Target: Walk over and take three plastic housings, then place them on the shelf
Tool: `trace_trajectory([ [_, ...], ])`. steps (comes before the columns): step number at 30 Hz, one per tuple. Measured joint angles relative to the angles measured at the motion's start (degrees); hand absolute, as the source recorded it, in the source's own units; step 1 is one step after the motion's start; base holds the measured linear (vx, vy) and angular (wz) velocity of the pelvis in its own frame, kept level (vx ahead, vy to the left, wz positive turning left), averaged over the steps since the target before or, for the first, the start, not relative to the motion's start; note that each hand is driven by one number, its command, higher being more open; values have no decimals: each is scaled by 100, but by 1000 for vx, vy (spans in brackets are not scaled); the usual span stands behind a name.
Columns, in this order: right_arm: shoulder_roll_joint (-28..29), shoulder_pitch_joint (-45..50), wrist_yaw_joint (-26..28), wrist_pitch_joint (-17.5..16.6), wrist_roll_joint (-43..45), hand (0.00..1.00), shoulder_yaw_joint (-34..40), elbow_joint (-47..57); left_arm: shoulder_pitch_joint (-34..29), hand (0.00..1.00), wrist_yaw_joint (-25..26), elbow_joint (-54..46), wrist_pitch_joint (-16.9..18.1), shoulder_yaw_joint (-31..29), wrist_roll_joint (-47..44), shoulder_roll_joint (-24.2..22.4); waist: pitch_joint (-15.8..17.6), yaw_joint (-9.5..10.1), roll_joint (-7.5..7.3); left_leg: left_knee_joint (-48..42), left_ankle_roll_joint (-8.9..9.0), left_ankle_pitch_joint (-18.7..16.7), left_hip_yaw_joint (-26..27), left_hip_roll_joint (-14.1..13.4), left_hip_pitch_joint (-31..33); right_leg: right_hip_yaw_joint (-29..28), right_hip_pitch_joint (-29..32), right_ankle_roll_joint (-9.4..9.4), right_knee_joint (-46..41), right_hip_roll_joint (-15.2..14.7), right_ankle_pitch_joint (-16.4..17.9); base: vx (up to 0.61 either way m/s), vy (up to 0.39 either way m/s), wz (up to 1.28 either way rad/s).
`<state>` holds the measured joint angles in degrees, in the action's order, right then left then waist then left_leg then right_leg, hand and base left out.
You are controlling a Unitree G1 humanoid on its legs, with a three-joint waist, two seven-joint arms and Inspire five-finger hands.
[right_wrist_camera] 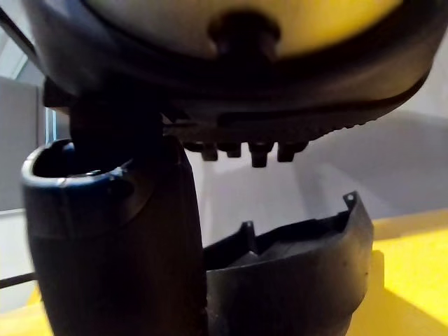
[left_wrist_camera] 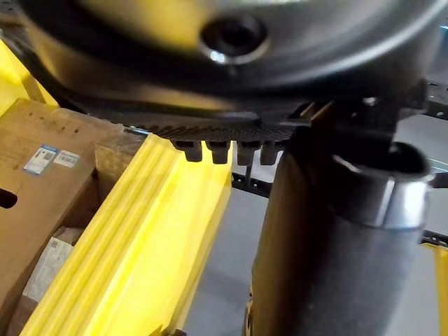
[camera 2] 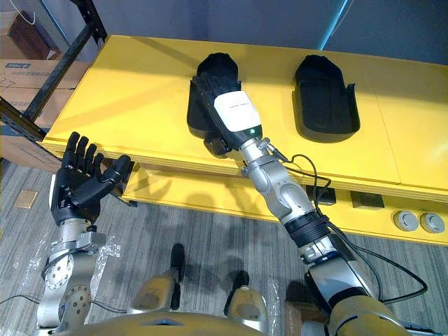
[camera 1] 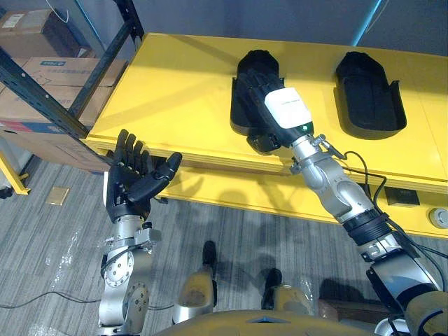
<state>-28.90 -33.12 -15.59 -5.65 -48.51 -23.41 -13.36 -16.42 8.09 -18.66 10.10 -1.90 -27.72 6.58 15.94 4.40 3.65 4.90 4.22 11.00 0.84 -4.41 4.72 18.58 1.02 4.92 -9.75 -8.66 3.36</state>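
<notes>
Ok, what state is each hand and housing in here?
Left hand: open, empty, palm up off the yellow table's edge.
Right hand: open, fingers straight over the left housing.
Left housing: on the table, under the right hand.
Right housing: on the table, untouched.

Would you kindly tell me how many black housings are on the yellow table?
2. One housing lies under the right hand; the other housing sits to its right. Others may be hidden.
</notes>
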Motion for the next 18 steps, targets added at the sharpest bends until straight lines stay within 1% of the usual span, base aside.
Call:
trace_trajectory([
  [8, 3, -89, 0, 8, -7, 100, 0, -48, 0, 100, 0, 0, 0, 46, 0, -2, 25, -1, 20, -1, 2, 1, -28, 6, 7, 21, 4, -8, -25, -15, 30, 4, -4, 1],
  [15, 4, -274, 9, 144, -3, 100, -13, -59, 7, 100, -4, -2, -7, 55, 2, -7, 118, 5, 48, -3, 6, 4, -16, 3, 31, 6, 60, -20, -74, -17, 43, 4, -5, 0],
  [18, 14, -349, 13, 140, 2, 100, -18, -78, 11, 100, -3, -2, -20, 66, 2, -14, 121, 0, 44, -5, 2, 20, -4, -2, 69, -5, 125, -14, -120, -17, 43, 16, -33, -1],
])
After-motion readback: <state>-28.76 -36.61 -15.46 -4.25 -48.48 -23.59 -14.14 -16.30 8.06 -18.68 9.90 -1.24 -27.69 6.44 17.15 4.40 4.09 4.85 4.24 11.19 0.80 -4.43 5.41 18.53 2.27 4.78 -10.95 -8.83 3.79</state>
